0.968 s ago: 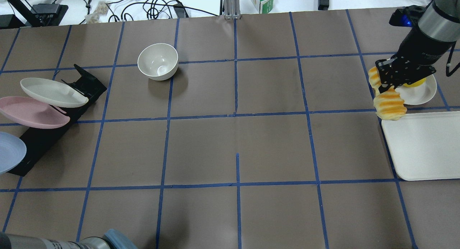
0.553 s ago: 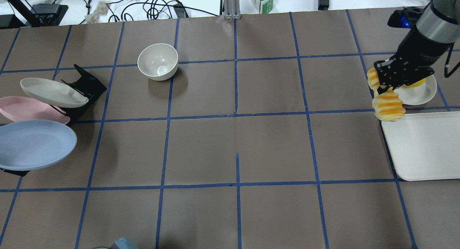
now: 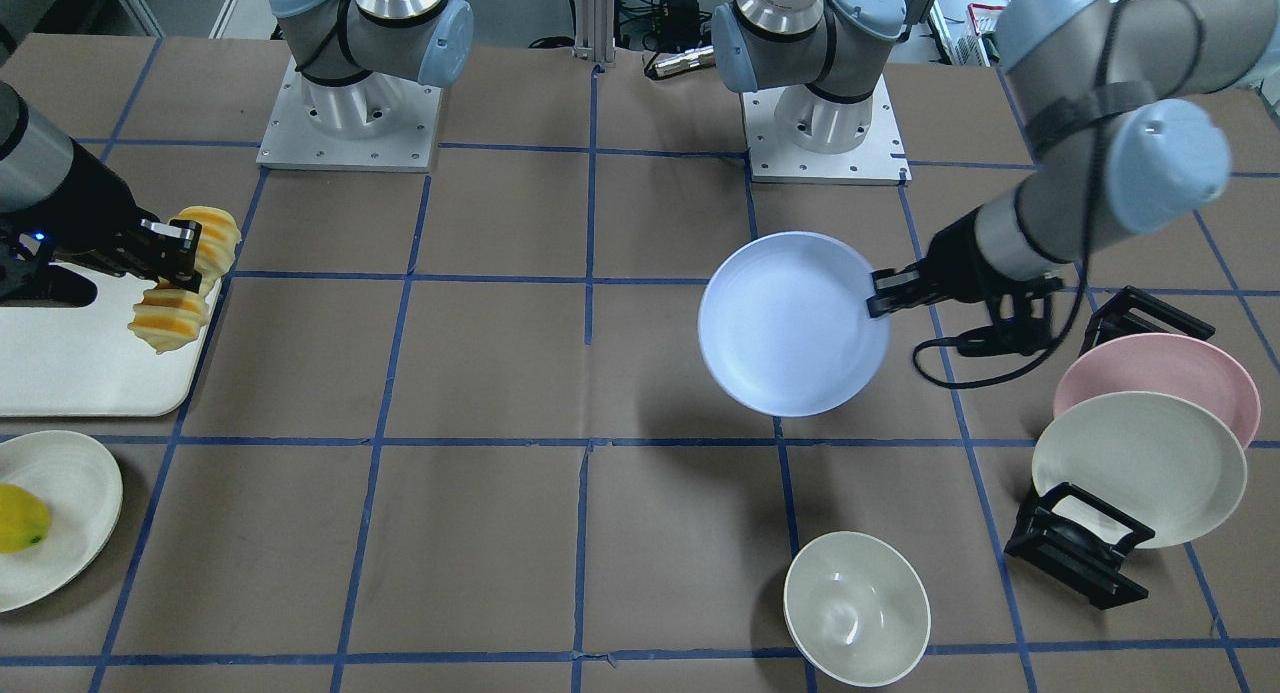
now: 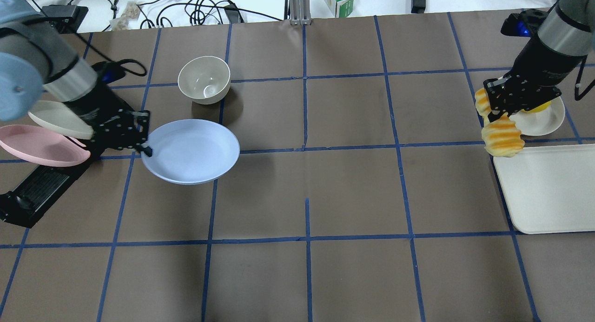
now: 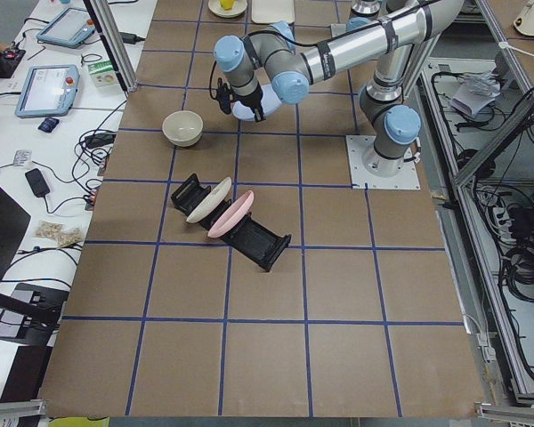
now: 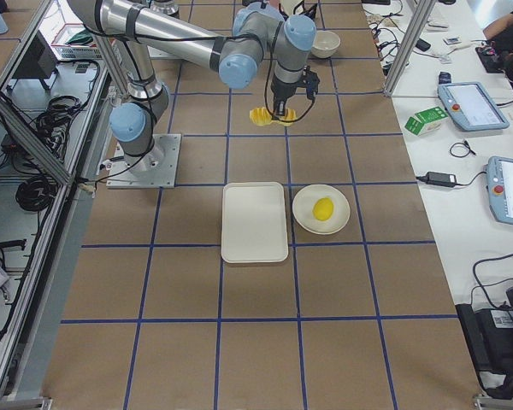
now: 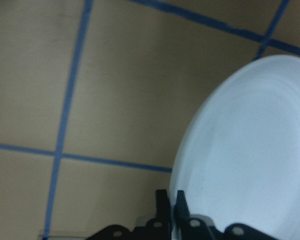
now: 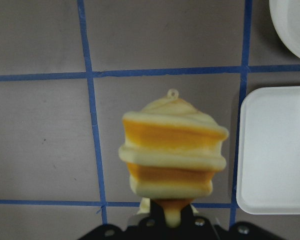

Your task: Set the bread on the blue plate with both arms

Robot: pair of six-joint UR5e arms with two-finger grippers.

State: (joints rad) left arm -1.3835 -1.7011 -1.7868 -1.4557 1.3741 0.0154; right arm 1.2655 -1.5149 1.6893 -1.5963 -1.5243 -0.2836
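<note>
Silver-grey arms, light-blue joint caps (round, smooth); black wrist sections; looped black cable; bolted metal base plates.

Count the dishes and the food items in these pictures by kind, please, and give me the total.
Plates: 4 (blue plate, pink plate, cream plate, white plate)
Bowls: 1 (cream bowl)
Trays: 1 (white tray)
Loaves: 1 (bread)
Fruits: 1 (yellow fruit, lying on the white plate)
Total: 8
</note>
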